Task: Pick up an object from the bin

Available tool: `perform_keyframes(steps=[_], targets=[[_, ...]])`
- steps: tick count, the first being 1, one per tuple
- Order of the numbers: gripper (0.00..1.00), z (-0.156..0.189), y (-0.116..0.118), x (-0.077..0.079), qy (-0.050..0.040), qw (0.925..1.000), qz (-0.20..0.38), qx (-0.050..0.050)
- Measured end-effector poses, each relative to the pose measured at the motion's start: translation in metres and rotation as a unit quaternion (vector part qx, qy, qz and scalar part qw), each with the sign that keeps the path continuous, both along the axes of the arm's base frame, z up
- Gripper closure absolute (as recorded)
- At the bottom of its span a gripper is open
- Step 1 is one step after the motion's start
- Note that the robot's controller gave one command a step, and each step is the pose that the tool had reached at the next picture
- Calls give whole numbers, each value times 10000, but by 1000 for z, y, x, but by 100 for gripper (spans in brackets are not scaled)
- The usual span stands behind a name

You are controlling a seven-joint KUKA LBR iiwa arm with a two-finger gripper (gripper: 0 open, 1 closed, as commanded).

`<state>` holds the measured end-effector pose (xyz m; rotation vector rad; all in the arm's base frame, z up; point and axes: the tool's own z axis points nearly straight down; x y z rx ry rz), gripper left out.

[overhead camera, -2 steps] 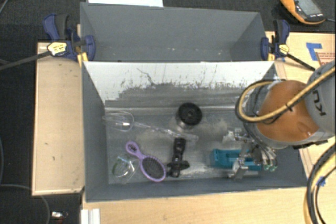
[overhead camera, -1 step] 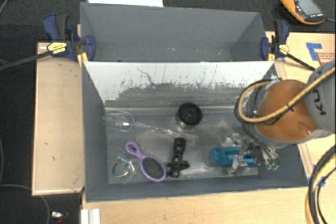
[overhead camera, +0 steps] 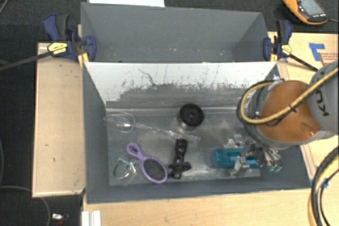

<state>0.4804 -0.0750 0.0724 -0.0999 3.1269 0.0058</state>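
My gripper (overhead camera: 248,157) is low in the bin's front right corner, beneath the arm's orange cover. It sits right at a teal blue blocky object (overhead camera: 222,157) that lies on the bin floor, and its metal parts overlap that object's right end. Whether the teal object is gripped cannot be made out. A slim black tool (overhead camera: 180,159) lies to the left of the teal object.
A round black cap-like piece (overhead camera: 190,114) rests near the back slope at centre. A purple hairbrush (overhead camera: 148,165) and a clear plastic piece (overhead camera: 124,171) lie at the front left. Another clear plastic item (overhead camera: 123,123) lies further back on the left.
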Motion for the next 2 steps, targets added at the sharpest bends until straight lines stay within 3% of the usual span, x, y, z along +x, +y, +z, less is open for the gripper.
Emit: perform_keyframes(steps=[2], targets=[[100, 27, 0, -1, 10, 10000, -2, -1]])
